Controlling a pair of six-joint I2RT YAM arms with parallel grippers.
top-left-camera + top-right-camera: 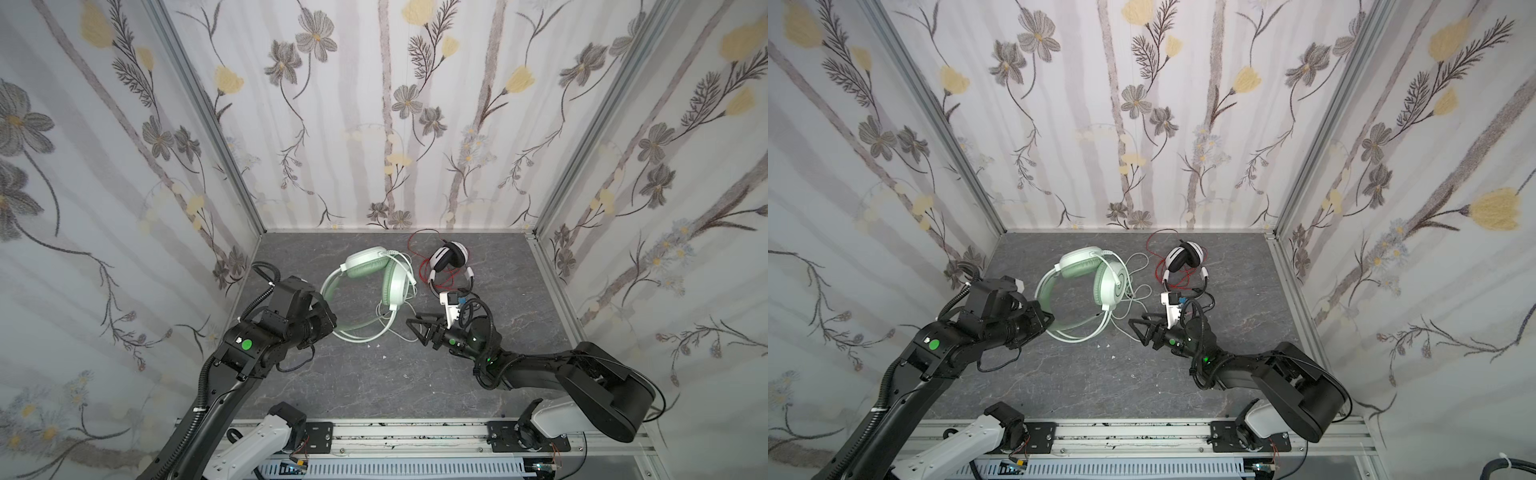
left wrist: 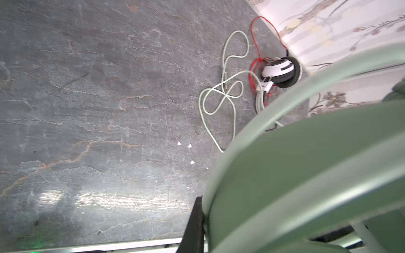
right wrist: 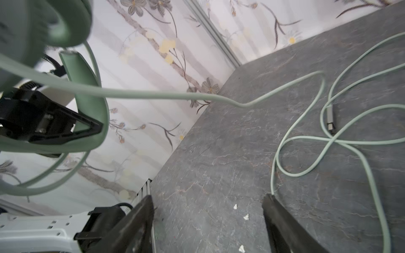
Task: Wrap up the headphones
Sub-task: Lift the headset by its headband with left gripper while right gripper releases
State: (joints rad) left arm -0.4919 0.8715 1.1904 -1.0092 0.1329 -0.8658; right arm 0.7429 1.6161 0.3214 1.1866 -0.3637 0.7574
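Observation:
The mint-green headphones (image 1: 376,278) (image 1: 1096,272) are held up above the floor, and my left gripper (image 1: 329,320) (image 1: 1047,320) is shut on their headband (image 2: 306,175). One black finger (image 2: 197,219) presses that band; the other is hidden behind it. Their pale green cord (image 3: 306,140) (image 2: 219,103) lies in loose loops on the floor to the right. My right gripper (image 1: 415,331) (image 1: 1136,331) (image 3: 208,197) is open over bare floor, with the cord running past one fingertip. The white-and-black headphones (image 1: 449,257) (image 1: 1185,257) lie at the back right amid their thin red cord (image 1: 419,249).
Several small white crumbs (image 1: 384,356) (image 3: 235,206) dot the grey stone-patterned floor (image 1: 374,386). Floral walls close in the left, back and right sides. An aluminium rail (image 1: 415,432) carrying both arm bases runs along the front edge.

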